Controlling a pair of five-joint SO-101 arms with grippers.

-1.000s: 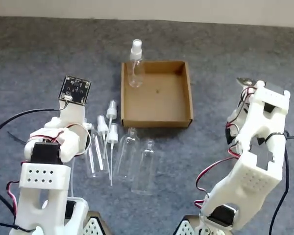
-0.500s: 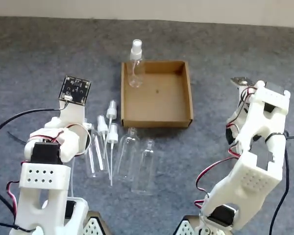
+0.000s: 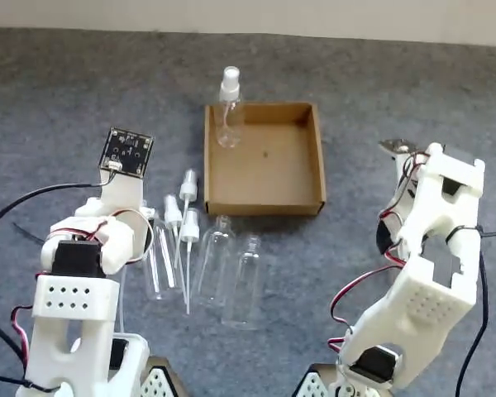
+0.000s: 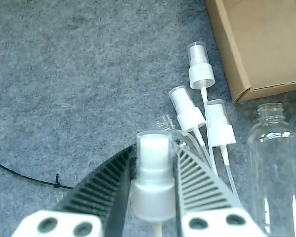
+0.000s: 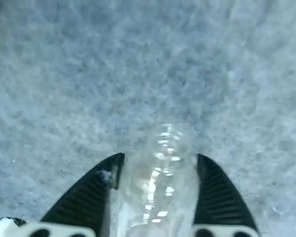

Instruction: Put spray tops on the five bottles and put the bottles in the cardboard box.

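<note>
- While the left gripper (image 4: 155, 149) is closed on a white spray top (image 4: 152, 185), whose thin tube runs back toward the wrist, the right gripper (image 5: 159, 159) is clamped on a clear bottle (image 5: 160, 197) with the open neck pointing forward.
- From above, the held bottle is at 3 o'clock of the cardboard box (image 3: 264, 205), well apart from it, and the left arm is at 8 o'clock of the box.
- One capped bottle (image 3: 228, 116) is at the 11 o'clock corner of the box, with its body inside and its top over the rim. I cannot tell if it leans or lies flat.
- Three loose spray tops (image 4: 201, 74) and three open bottles (image 3: 211, 260) lie close together on the grey carpet (image 3: 66, 83), at 7 o'clock of the box.
- The step in hand is, I think, to join the held top and the held bottle.
- To do it well, both arms should meet over the bare carpet, away from the loose pieces.
- The tube must enter the neck first, so the top has to be turned until the tube end faces the opening and both axes are in one line.
- Then the top is pushed in slowly and straight, because the thin tube bends easily and the smooth bottle can slip between the fingers.
</note>
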